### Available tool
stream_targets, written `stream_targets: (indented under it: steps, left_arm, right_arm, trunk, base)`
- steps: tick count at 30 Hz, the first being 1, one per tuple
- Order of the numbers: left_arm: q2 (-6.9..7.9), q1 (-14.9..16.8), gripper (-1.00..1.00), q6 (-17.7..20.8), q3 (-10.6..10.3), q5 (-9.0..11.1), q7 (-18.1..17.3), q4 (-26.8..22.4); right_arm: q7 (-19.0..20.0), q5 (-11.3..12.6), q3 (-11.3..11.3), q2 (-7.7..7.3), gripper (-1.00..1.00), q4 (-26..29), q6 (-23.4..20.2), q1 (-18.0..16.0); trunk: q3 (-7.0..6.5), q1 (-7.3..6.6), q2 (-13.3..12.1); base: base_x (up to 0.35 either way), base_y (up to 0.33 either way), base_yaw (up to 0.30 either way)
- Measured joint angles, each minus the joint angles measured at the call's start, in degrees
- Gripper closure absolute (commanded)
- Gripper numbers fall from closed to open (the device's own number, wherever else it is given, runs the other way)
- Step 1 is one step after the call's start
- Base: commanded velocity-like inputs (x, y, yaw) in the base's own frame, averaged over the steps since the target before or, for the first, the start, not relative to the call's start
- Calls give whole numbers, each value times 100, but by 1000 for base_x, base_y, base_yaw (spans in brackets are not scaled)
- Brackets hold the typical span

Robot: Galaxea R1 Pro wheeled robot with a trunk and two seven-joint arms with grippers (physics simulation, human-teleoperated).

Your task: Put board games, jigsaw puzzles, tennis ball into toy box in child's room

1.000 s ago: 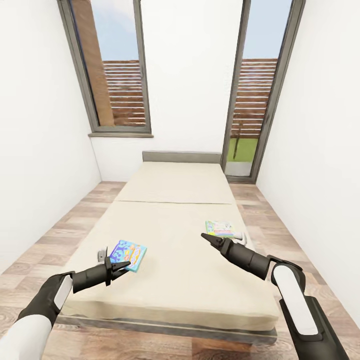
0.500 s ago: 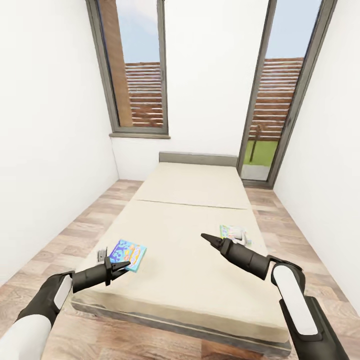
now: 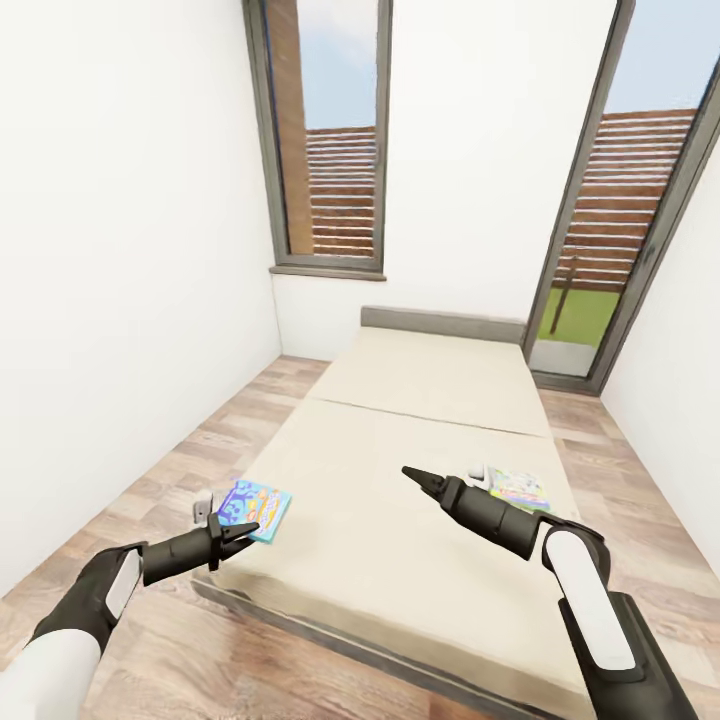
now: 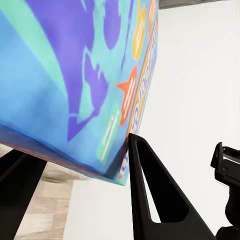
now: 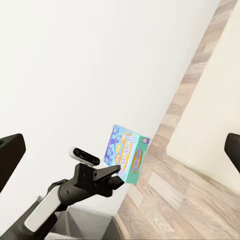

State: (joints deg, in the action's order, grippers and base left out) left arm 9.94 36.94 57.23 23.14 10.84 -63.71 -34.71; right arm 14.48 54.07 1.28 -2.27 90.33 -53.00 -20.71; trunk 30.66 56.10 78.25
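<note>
Left tool point(image 3: 238, 532) pinches the blue board game point(image 3: 256, 508) by its near edge; the left wrist view shows the box clamped between both fingers point(image 4: 150, 190), and the right wrist view shows it lifted clear, floor behind it. Right tool point(image 3: 412, 473) hangs over the bed point(image 3: 420, 440), tips drawn to a point in the head view; whether it is spread I cannot tell, and it carries nothing.

Second board game point(image 3: 520, 487), green and white, lies near the bed's right edge, just beyond the right tool.

Judgement: this is the carry stage. Keep the pinch firm and the box level, since a thin edge grip may let it slip.

Room: a wall stands left of the bed with a strip of wood floor point(image 3: 200, 470) between, so turn with the arms tucked in.
</note>
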Motion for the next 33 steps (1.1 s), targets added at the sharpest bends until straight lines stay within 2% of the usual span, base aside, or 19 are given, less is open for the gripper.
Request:
stream_targets:
  steps: [7,23,33]
  left_arm:
    - [60,0,100,-6,3,4,-4,-3]
    - [63,-1,100,-12,45,-3,-7,-2]
    - [61,0,100,-9,41,5,-5,-3]
  right_arm:
    - [-22,0,-5,7,-100,0,8,0]
    - [-34,-2,-6,8,-100,-9,8,0]
    - [-37,0,-6,8,-100,-9,13,0]
  trunk:
    - [-126,-154,-281]
    - [-126,-154,-282]
    - [-305,-374,-682]
  base:
    - [0,0,290]
    - [0,0,290]
    - [0,0,290]
